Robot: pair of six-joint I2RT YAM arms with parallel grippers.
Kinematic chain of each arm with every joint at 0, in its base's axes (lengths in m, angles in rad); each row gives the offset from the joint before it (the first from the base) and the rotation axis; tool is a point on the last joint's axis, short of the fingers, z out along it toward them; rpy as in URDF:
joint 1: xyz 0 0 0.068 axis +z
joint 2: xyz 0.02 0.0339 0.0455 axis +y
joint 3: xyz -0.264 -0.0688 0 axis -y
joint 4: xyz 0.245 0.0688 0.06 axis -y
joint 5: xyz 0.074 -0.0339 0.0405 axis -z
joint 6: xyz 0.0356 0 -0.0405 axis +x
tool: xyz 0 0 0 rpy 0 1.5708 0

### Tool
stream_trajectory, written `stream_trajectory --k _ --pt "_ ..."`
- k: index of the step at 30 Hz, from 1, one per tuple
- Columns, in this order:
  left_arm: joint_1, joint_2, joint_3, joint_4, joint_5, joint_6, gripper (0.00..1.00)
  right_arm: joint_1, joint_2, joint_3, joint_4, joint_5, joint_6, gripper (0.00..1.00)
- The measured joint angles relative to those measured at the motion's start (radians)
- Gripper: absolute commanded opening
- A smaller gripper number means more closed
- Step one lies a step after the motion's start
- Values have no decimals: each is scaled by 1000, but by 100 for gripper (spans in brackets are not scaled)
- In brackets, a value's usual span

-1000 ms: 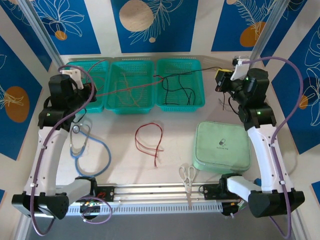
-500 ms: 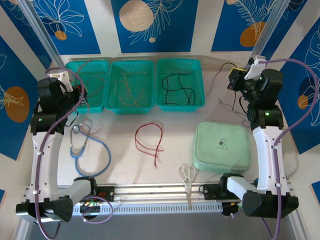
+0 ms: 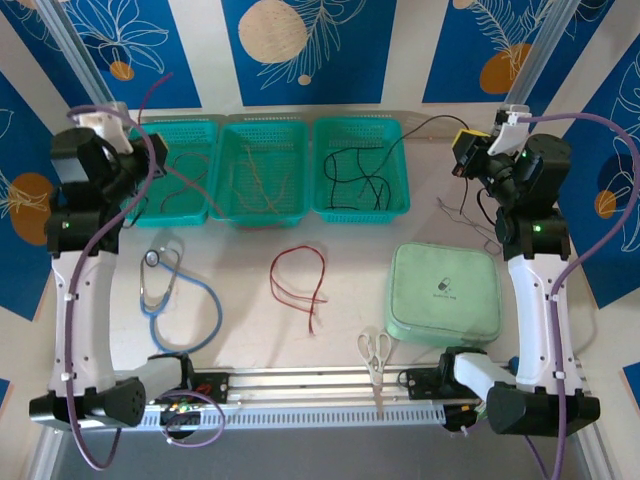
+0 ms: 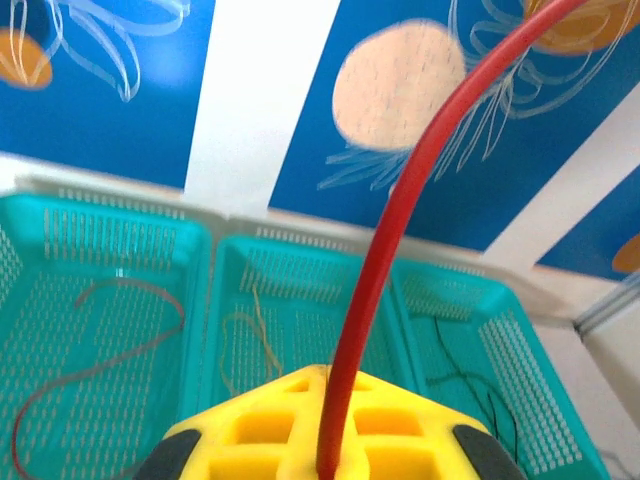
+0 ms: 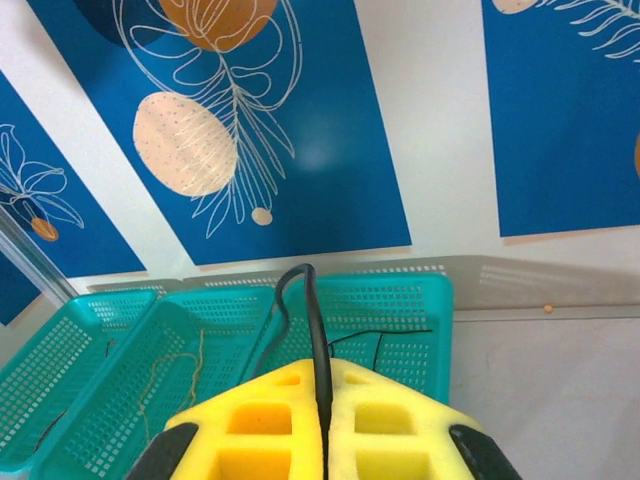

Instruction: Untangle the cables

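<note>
My left claw [image 4: 325,445] pinching red wire [image 4: 400,210], right claw [image 5: 325,425] pinching black wire [image 5: 316,320]
I am judging both light and floppy, best held near ends.

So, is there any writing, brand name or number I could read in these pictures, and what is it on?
Mint-green case: a small dark logo with a line of tiny lettering under it, too small to read.
Blue wall panels: only leaf and circle drawings, no words.
Nothing else carries legible text.
</note>
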Motion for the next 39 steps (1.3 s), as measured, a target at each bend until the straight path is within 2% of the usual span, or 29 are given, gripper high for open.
stream_trajectory --k 9,16,28,39 --pt "0 257 334 59 -56 53 0 77 47 62 -29 17 5 0" --pt "0 435 519 94 -178 148 0 85 78 107 -58 26 -1 0" --pt "0 615 537 162 -363 292 0 152 119 157 -84 29 -22 0" --pt "-3 674 486 186 -430 382 0 164 119 179 -120 42 -43 0"
